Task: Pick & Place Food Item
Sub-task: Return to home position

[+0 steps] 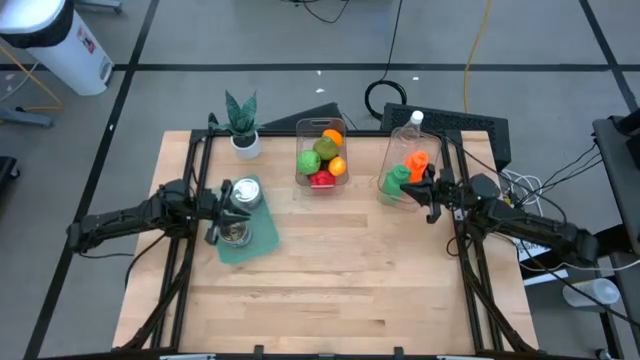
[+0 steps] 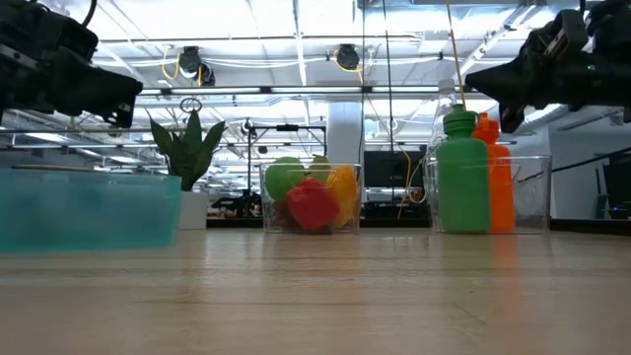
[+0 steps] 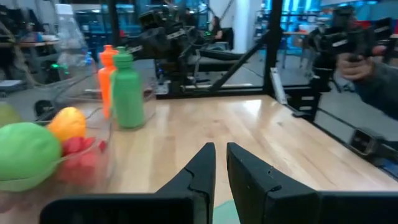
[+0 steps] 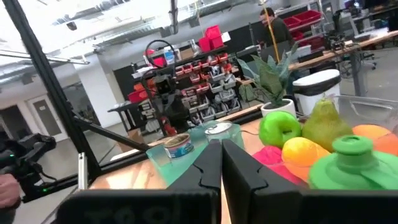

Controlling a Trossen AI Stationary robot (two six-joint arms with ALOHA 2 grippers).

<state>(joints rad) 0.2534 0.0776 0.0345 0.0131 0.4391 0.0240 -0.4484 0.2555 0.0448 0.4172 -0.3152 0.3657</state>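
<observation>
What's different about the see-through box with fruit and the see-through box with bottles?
The fruit bin holds piled fruit, like a green apple; the bottle bin holds a green bottle and an orange bottle, upright. Fruit barely tops the fruit bin's rim; bottles rise well above the bottle bin's. Both bins are clear and stand at the far edge of the table.

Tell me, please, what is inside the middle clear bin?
The clear bin holds a green apple, a pear, an orange, a yellow-orange fruit and a red item; anything beneath is hidden.
</observation>
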